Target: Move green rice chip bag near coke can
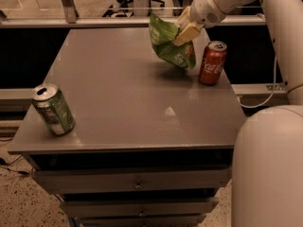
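Observation:
The green rice chip bag (168,44) hangs crumpled in my gripper (185,32), just above the grey table top (123,93) at its far right. The gripper's cream fingers (188,34) are opening at the bag's upper right part. The red coke can (212,63) stands upright on the table just to the right of the bag, a small gap from it. My white arm (222,1) reaches in from the upper right.
A green-and-white soda can (53,109) stands near the table's front left edge. A small white glint of light shows mid-table towards the right. Drawers (137,183) sit under the table top. My white base (267,169) fills the lower right.

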